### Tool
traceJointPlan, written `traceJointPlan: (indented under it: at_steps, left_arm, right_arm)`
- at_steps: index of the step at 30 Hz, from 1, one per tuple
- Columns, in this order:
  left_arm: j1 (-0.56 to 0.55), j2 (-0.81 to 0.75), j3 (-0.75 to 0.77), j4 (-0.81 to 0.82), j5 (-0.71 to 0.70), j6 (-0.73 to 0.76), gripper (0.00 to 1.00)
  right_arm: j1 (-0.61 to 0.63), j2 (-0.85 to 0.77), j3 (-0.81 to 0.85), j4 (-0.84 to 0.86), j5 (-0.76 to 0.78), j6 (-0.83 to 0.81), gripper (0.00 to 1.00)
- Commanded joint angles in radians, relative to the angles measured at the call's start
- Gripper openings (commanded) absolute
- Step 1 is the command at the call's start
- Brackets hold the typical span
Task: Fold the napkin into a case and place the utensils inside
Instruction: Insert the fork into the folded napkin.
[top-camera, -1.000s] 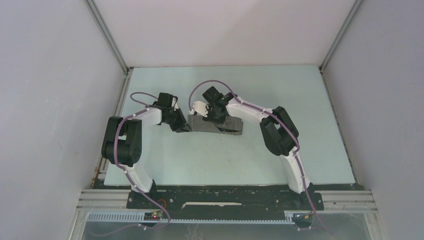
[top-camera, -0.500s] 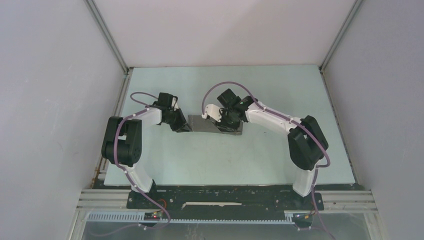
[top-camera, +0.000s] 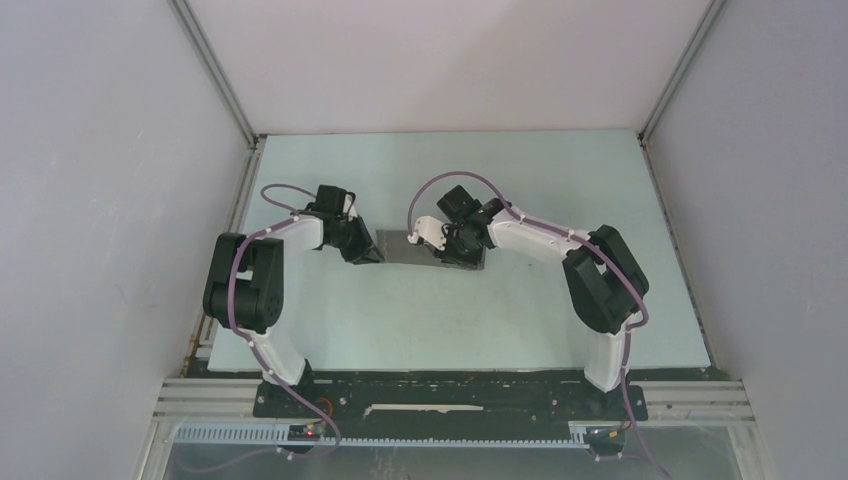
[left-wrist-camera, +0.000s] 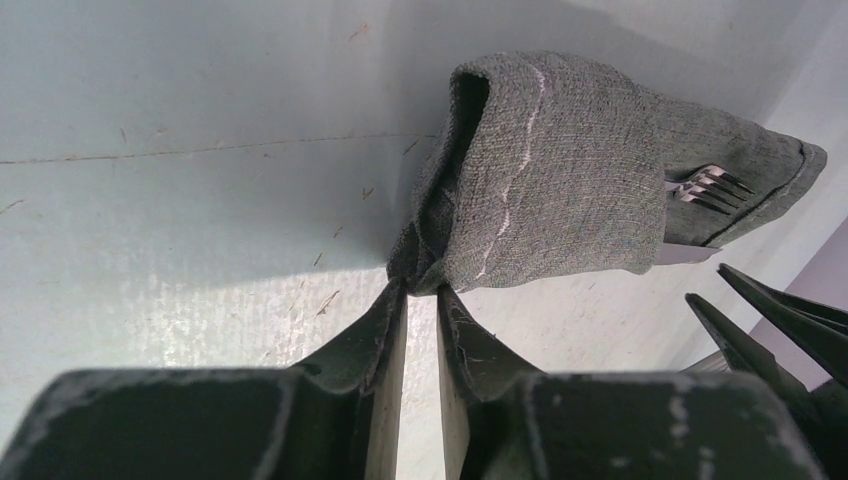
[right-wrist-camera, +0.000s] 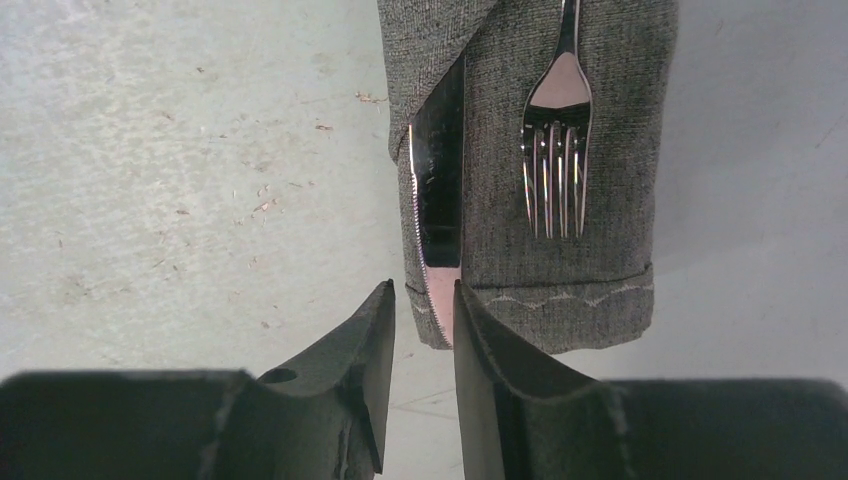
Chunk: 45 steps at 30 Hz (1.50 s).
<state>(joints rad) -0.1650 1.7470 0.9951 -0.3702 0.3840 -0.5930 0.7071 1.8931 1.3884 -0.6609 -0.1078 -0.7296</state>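
Now left gripper (left-wrist-camera: 415, 290) pinches a corner of grey woven cloth case (left-wrist-camera: 560, 170); right gripper (right-wrist-camera: 422, 300) (grip unclear) straddles dark slim knife (right-wrist-camera: 438, 200) at its tip.

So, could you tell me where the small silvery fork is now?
In the right wrist view, the small silvery fork lies on the grey woven cloth case, beside the dark knife blade.

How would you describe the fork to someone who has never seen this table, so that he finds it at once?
On the pale table, find the folded grey napkin near its middle. From its pocket a fork and a knife peek out side by side. The fork is the silvery one with four tines; the knife shows a flat serrated blade.
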Motion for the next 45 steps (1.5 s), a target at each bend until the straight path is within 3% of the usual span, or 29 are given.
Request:
traceJointPlan:
  at_steps: [1, 45]
  left_arm:
    - [0.007, -0.02, 0.01, 0.026, 0.027, 0.014, 0.21]
    - [0.007, -0.018, 0.007, 0.029, 0.037, 0.012, 0.18]
  right_arm:
    - [-0.005, 0.036, 0.023, 0.01, 0.013, -0.011, 0.35]
    - [0.023, 0.128, 0.104, 0.052, 0.151, -0.051, 0.15]
